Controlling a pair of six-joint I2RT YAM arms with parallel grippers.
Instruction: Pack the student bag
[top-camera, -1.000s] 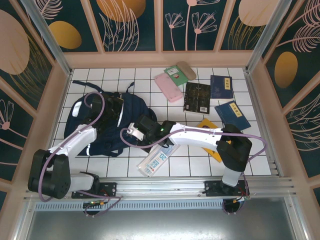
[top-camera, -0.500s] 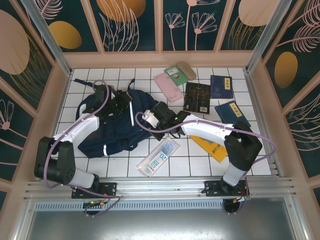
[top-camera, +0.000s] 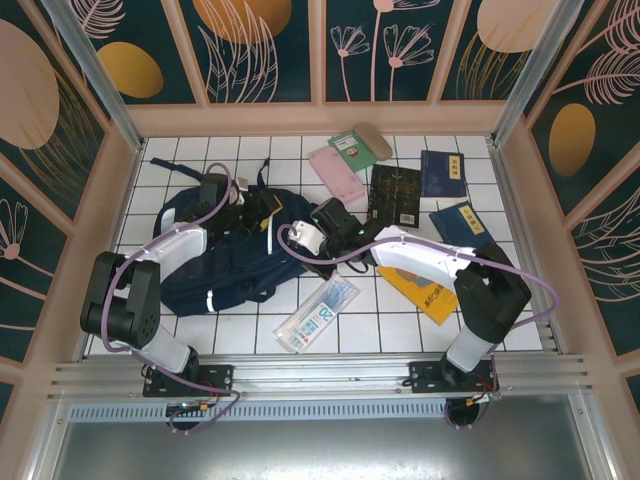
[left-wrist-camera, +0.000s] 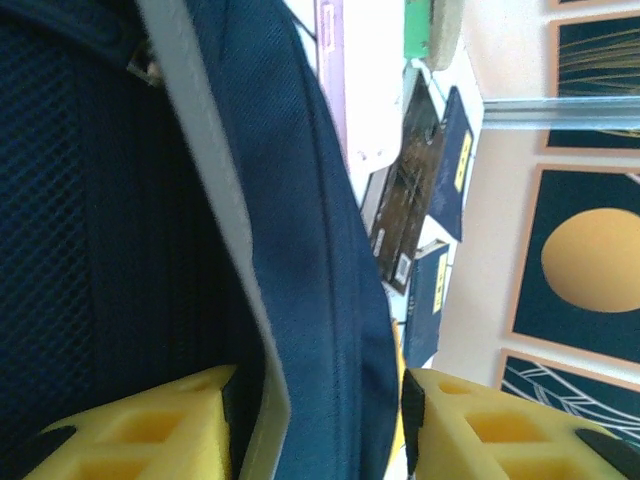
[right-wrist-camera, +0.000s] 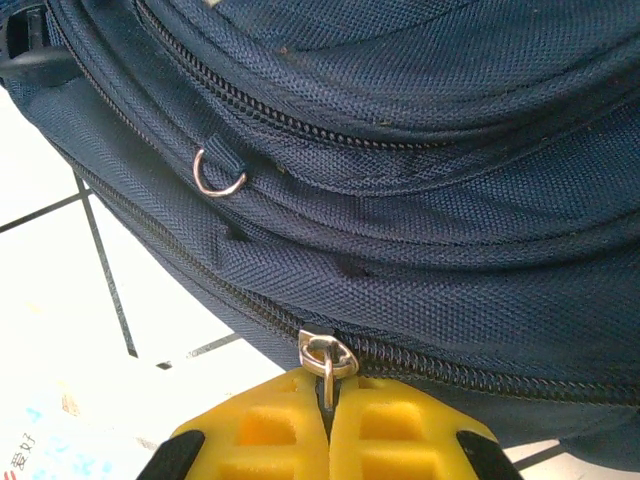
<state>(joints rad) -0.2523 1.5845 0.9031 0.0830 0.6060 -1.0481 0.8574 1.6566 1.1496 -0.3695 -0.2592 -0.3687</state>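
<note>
Bag (top-camera: 220, 270) lies flat, left of and nearer than the pink case (top-camera: 337, 172). It's soft, limp fabric and probably light, so it will likely sag and drag if tugged; best holds look like the zipper pull (right-wrist-camera: 326, 358) or a seam. Right gripper (right-wrist-camera: 328, 400) is pressed together, pinching that pull on the bag edge toward the case, arm stretched low and leftward. Left gripper (left-wrist-camera: 315, 400) is spread, with a white-striped fold between its fingers, elbow bent, wrist over the bag top.
</note>
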